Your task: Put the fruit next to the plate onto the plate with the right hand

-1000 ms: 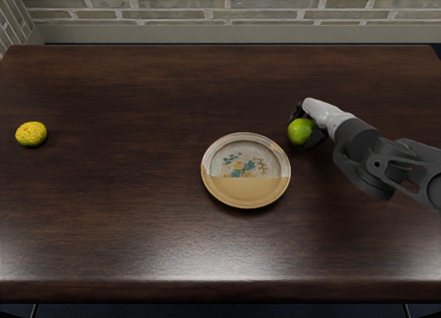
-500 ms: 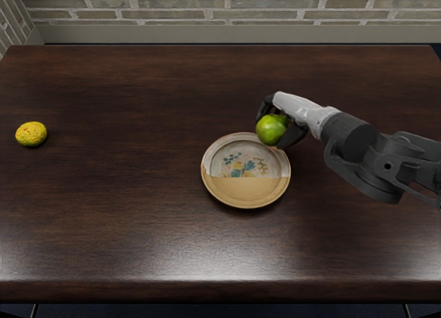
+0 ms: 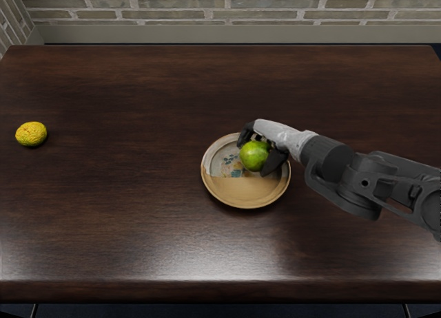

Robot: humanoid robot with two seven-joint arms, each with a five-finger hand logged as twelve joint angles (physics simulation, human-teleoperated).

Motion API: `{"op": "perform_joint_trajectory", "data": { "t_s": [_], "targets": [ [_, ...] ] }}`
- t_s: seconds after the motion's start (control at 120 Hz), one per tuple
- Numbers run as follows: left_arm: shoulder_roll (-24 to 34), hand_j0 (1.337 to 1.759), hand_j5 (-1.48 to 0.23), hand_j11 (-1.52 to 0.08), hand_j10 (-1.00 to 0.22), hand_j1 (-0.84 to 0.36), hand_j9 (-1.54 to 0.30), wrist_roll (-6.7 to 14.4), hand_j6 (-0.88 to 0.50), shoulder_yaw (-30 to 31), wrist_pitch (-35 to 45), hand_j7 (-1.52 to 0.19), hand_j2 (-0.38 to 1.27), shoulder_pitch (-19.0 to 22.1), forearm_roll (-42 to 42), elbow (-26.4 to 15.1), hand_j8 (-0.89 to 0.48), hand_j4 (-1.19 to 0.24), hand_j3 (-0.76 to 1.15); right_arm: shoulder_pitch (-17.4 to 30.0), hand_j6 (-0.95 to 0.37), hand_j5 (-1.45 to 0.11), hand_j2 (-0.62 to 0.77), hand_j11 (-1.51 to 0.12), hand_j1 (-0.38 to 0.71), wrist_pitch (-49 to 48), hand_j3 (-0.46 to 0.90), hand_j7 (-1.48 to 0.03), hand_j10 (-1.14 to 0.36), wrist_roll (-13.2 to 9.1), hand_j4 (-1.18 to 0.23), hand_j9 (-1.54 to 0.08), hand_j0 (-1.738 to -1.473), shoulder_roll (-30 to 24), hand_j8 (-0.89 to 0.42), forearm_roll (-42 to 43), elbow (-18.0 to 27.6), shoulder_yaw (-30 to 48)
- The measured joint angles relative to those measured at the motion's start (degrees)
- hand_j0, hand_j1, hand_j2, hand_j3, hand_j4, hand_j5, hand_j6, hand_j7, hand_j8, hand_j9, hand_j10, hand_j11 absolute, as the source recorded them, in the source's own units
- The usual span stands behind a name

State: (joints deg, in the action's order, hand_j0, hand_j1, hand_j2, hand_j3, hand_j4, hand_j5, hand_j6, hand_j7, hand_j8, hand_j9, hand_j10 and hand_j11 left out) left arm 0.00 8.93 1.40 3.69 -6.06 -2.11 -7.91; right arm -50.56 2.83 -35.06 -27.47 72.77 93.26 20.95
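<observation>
I had the right hand (image 3: 265, 144) reaching in from the right edge. Its dark fingers (image 3: 245, 134) were curled around the green fruit (image 3: 253, 155), pinching it from the far side and from the near right side. Held inside those fingers, the fruit sat over the far half of the plate (image 3: 238, 196) and covered part of the painted centre. I could not tell whether it touched the plate or hung just above it. The plate's plain tan half lay just below the fingers, toward me. Well off to the left of the fingers, near the left edge of the table (image 3: 138, 228), lay 1 yellow fruit (image 3: 31, 133), alone.
</observation>
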Motion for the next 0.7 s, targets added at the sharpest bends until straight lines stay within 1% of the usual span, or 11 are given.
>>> {"op": "perform_joint_trajectory", "data": {
  "t_s": [0.058, 0.117, 0.175, 0.258, 0.3, 0.4, 0.467, 0.558, 0.7],
  "targets": [
    [0.00, 1.658, -0.02, -0.02, -0.02, 0.33, -0.02, 0.00, -0.02, 0.00, 0.00, -0.02, 0.00, 0.00, 0.00, 0.00, -0.02, -0.02, 0.00, 0.20, -0.14, -0.58, 0.05, -0.57, 0.01, 0.04, 0.00, -0.54, -0.31, 0.03, -0.26, -0.57, -1.654, 0.46, -0.16, -0.23, -0.01, 0.29],
    [0.00, 1.658, -0.02, -0.02, -0.02, 0.33, -0.02, -0.01, -0.02, 0.00, 0.00, -0.02, 0.00, 0.00, 0.00, 0.00, -0.02, -0.02, 0.00, 0.31, -0.11, -0.44, 0.04, -0.43, -0.08, -0.30, 0.00, -0.40, -0.23, 0.04, -0.19, -0.43, -1.655, 0.25, -0.12, -0.76, 0.09, 1.09],
    [0.00, 1.658, -0.02, -0.02, -0.02, 0.33, -0.02, -0.01, -0.02, 0.00, 0.00, -0.02, 0.00, 0.00, 0.00, 0.00, -0.02, -0.02, 0.00, 0.48, -0.08, -0.33, 0.03, -0.32, -0.15, -3.01, 0.00, -0.30, -0.18, 0.05, -0.15, -0.32, -1.656, -1.21, -0.09, -3.27, 0.32, 3.56],
    [0.00, 1.658, -0.02, -0.02, -0.02, 0.33, -0.02, -0.01, -0.02, 0.00, 0.00, -0.02, 0.00, 0.00, 0.00, 0.00, -0.02, -0.02, 0.00, 0.85, -0.06, -0.22, 0.02, -0.21, -0.22, -9.11, 0.00, -0.20, -0.12, 0.07, -0.10, -0.22, -1.657, -5.35, -0.06, -8.70, 0.71, 8.37],
    [0.00, 1.658, -0.02, -0.02, -0.02, 0.33, -0.02, -0.01, -0.02, 0.00, 0.00, -0.02, 0.00, 0.00, 0.00, 0.00, -0.02, -0.02, 0.00, 0.98, -0.05, -0.18, 0.02, -0.17, -0.24, -11.86, 0.00, -0.16, -0.10, 0.48, -0.08, -0.18, -1.657, -7.44, -0.05, -11.04, 0.79, 10.34],
    [0.00, 1.658, -0.02, -0.02, -0.02, 0.33, -0.02, 0.00, -0.02, 0.00, 0.00, -0.02, 0.00, 0.00, 0.00, 0.00, -0.02, -0.02, 0.00, 1.15, -0.03, -0.11, 0.01, -0.11, -0.28, -18.16, 0.00, -0.10, -0.06, 3.47, -0.05, -0.11, -1.657, -13.44, -0.03, -16.96, 0.89, 14.00],
    [0.00, 1.658, -0.02, -0.02, -0.02, 0.33, -0.02, -0.01, -0.02, 0.00, 0.00, -0.02, 0.00, 0.00, 0.00, 0.00, -0.02, -0.02, 0.00, 1.20, -0.02, -0.08, 0.01, -0.08, -0.30, -22.32, 0.00, -0.07, -0.04, 4.78, -0.04, -0.08, -1.658, -16.78, -0.02, -20.20, 0.79, 16.17],
    [0.00, 1.658, -0.02, -0.02, -0.02, 0.33, -0.02, -0.01, -0.02, -0.01, 0.00, -0.02, 0.00, 0.00, 0.00, 0.00, -0.02, -0.02, 0.00, 1.24, -0.02, -0.05, 0.01, -0.05, -0.32, -26.45, 0.00, -0.05, -0.03, 5.62, -0.02, -0.05, -1.658, -19.74, -0.02, -23.30, 0.35, 18.20],
    [0.00, 1.658, -0.02, -0.02, -0.02, 0.33, -0.02, 0.01, -0.02, 0.01, 0.00, -0.02, 0.00, 0.00, -0.01, -0.17, -0.02, -0.02, 0.00, 1.24, -0.01, -0.03, 0.00, -0.02, -0.33, -30.40, 0.00, -0.02, -0.02, 6.03, -0.01, -0.03, -1.658, -22.54, -0.01, -26.79, -0.05, 19.79]
  ]
}}
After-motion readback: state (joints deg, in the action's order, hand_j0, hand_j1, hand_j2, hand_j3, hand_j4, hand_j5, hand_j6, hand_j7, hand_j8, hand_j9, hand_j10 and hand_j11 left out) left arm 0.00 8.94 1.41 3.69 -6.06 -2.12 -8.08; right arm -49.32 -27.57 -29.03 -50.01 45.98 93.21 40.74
